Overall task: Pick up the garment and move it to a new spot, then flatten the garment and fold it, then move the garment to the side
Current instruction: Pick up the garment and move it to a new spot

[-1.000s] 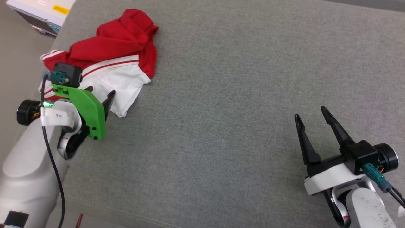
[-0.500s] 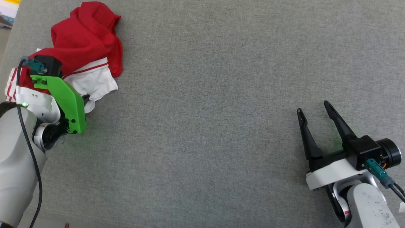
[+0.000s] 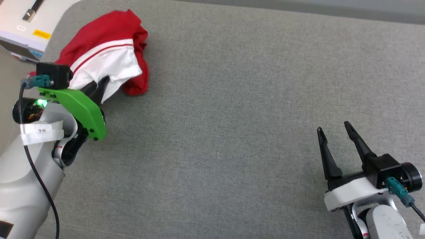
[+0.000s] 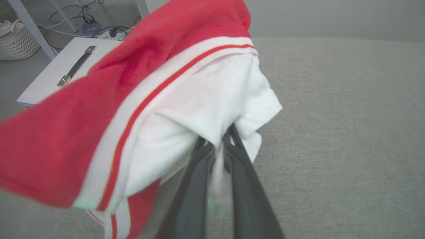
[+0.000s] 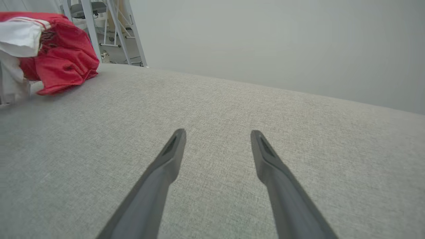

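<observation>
The grey cloth-covered tabletop point(image 3: 232, 116) carries the garment point(image 3: 99, 36), bunched at about 10 o'clock in the head view, near the rounded far-left corner. Part of it hangs from the left jaws, which are clenched on a fold of its white sleeve. A red lobe at the heap's 4 o'clock touches the tabletop.

The garment looks light, soft and limp. It sags around the grip and will likely drape and trail rather than keep any shape, and so thin a pinch of sleeve could slip. For flattening, the shoulders or hem corners would probably serve better, one per arm, but the folds hide where they lie.

The right jaws stand spread and empty at 4 o'clock, well apart from the garment.

Beyond the corner, at 11 o'clock, sits what looks like a white case point(image 3: 26, 20) with a handle; it is closed, so its contents are hidden. At 10 o'clock in the left wrist view stands a white basket point(image 4: 13, 43) holding something pale, too small to tell.
</observation>
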`<state>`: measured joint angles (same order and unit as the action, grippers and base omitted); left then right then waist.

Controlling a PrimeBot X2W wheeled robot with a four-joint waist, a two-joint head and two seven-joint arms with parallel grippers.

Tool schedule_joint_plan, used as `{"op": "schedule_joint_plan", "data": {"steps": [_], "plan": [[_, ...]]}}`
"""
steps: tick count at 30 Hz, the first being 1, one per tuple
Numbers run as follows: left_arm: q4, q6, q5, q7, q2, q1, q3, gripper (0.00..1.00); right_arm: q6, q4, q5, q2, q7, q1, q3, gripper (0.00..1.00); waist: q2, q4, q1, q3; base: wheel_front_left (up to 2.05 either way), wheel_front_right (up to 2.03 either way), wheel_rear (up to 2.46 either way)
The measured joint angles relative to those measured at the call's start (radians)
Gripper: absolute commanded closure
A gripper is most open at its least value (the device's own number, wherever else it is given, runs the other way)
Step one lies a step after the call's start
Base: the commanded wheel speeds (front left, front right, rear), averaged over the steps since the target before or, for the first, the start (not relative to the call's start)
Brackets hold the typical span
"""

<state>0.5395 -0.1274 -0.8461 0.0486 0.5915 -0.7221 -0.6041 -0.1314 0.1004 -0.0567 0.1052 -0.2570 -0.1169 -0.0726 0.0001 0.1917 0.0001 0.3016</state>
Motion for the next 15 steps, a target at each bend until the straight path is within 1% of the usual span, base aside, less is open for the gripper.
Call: {"op": "schedule_joint_plan", "data": {"steps": [3, 7, 9, 10, 15], "plan": [[-0.076, 0.017, 0.026, -0.050, 0.000, -0.007, 0.000, 1.00, 0.000, 0.002, -0.001, -0.006, 0.000, 0.026, 0.019, 0.00, 0.0000, 0.004, 0.0000, -0.047, 0.00, 0.00, 0.00], [-0.197, 0.043, 0.063, -0.059, -0.001, -0.026, -0.004, 1.00, 0.000, 0.002, -0.003, -0.010, 0.000, 0.047, 0.043, 0.00, 0.0000, 0.007, -0.0001, -0.110, 0.00, 0.00, 0.00], [-0.262, 0.062, 0.063, -0.045, -0.011, -0.034, -0.007, 1.00, 0.000, -0.001, -0.007, -0.013, 0.000, 0.052, 0.053, 0.00, 0.0000, 0.007, -0.0001, -0.141, 0.00, 0.00, 0.00], [-0.322, 0.082, 0.067, -0.019, -0.027, -0.043, -0.021, 1.00, 0.000, -0.003, -0.012, -0.016, 0.000, 0.055, 0.067, 0.00, 0.0000, 0.004, -0.0001, -0.171, 0.00, 0.00, 0.00], [-0.401, 0.112, 0.073, 0.035, -0.079, -0.049, -0.069, 1.00, 0.000, -0.013, -0.017, -0.026, 0.000, 0.059, 0.093, 0.00, 0.0000, -0.022, -0.0002, -0.220, 0.00, 0.00, 0.00]]}}
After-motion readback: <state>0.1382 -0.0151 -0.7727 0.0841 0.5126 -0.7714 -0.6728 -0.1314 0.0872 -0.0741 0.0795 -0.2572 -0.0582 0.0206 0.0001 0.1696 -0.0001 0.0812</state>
